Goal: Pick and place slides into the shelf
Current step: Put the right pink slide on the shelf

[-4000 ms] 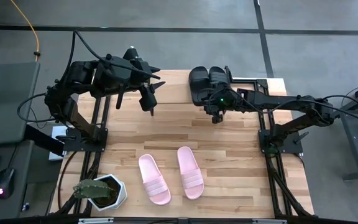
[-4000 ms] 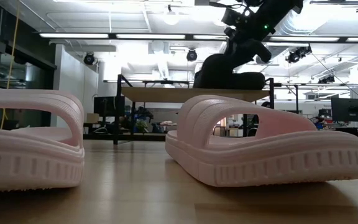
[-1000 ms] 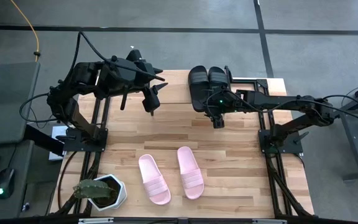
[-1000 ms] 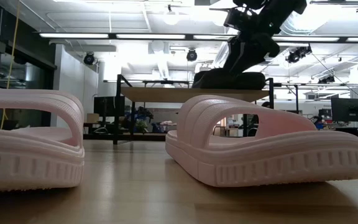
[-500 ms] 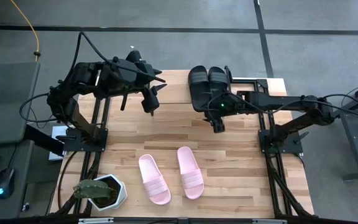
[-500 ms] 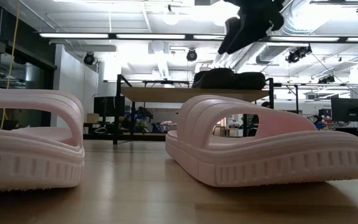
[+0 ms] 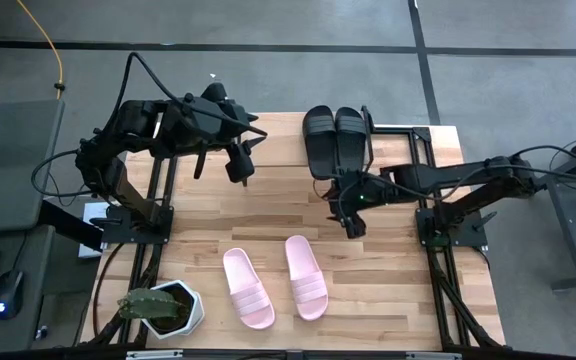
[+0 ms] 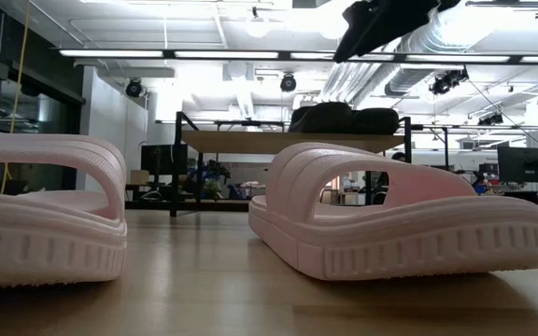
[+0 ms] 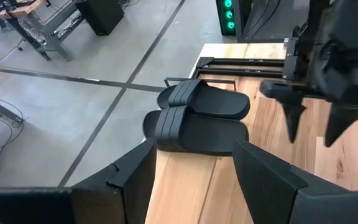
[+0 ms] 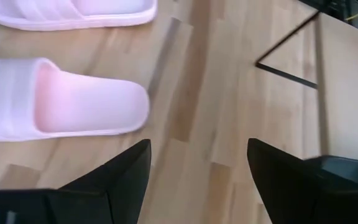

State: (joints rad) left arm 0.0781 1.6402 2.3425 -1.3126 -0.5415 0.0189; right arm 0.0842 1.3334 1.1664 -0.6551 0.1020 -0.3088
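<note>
Under both arms lies the big wooden worktop (image 7: 388, 260), and at its far edge stands the shelf (image 7: 278, 135), a low rack with a light board on top. Two black slides (image 7: 337, 135) sit side by side on that board, behind the right hand (image 7: 352, 222). That hand hangs over the middle of the worktop with its two fingers apart and nothing between them. Ahead of it, near the front edge, the two pink slides (image 7: 274, 281) lie next to each other with a small gap between them. The closer one is the right pink slide (image 10: 55, 102), and the right wrist view looks down on it.

The job looks half done, so I think the next step is to fetch that closer pink slide. To do it well, the right hand should keep its fingers wide, come down over the ribbed strap, and squeeze only when one finger is on each side. It should not bump the other pink slide. The free spot on the shelf is beside the black pair.

The left hand (image 7: 238, 172) waits above the shelf's left part, fingers apart too, holding nothing.
</note>
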